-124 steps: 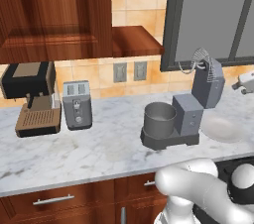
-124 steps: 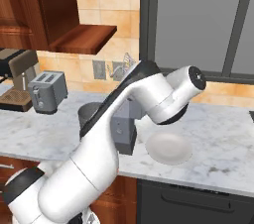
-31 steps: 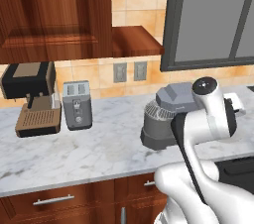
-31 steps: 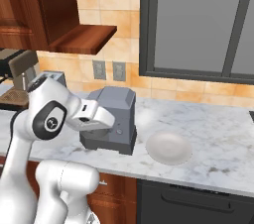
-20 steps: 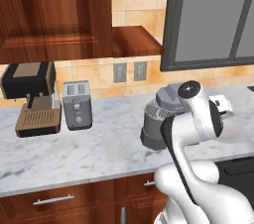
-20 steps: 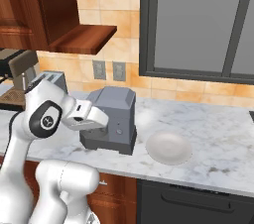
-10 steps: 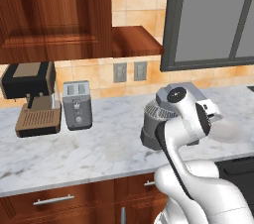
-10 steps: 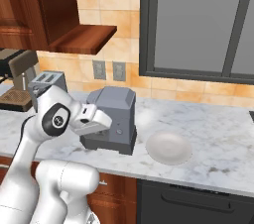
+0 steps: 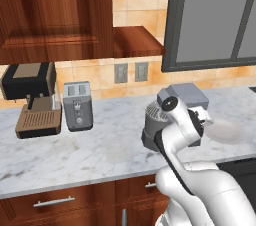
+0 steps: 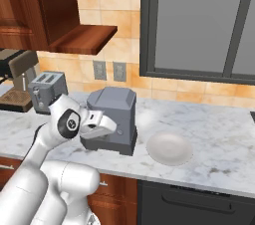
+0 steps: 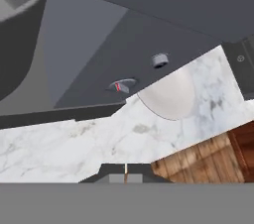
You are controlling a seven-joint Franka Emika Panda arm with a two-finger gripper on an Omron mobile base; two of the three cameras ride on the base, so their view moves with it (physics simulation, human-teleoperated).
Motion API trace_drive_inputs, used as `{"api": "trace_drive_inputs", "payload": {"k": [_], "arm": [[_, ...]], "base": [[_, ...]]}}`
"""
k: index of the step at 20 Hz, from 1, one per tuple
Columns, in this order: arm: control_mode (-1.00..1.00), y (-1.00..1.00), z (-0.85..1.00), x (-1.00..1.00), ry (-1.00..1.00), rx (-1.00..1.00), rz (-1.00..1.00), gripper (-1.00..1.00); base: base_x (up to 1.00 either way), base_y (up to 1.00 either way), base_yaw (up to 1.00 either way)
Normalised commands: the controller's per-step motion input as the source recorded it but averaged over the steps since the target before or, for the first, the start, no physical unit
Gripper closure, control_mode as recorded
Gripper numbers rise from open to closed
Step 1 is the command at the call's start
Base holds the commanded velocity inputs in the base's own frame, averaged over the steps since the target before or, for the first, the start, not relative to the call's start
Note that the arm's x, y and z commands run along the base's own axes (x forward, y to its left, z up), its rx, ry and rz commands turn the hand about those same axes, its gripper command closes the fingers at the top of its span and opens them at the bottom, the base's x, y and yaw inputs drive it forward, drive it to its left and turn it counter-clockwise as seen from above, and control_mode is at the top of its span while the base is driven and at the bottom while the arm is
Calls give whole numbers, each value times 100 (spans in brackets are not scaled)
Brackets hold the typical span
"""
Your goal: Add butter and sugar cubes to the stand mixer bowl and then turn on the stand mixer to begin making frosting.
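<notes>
Matt slate-grey stand mixer [image 10: 112, 118] on a glossy veined marble counter [image 9: 90, 152] above polished wood cabinets [image 9: 65, 201]

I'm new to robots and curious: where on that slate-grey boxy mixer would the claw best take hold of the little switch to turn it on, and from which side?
Probably the small round lever with the red mark on the slate-grey boxy stand mixer's flat side wall. It juts out from that wall, so coming straight at the side, fingertips either side of the tab, looks best. The claw is shut now, short of it.

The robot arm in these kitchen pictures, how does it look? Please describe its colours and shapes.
The arm is glossy white, built of thick rounded links with dark grey joints and a round dark cap with a pale centre. The gripper has two small dark finger tips. No cables are visible, but the cap has a small marking.
</notes>
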Motion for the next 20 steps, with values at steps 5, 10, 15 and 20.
{"api": "trace_drive_inputs", "payload": {"k": [5,10,15,20], "arm": [[-100,0,-28,42,-1,0,0,100],[-100,0,-34,15,-1,-3,3,100],[-100,-6,-34,11,-5,-5,9,100],[-100,-15,-40,3,-1,-9,12,100]], "base": [[0,0,0],[0,0,0],[0,0,0],[0,0,0]]}}
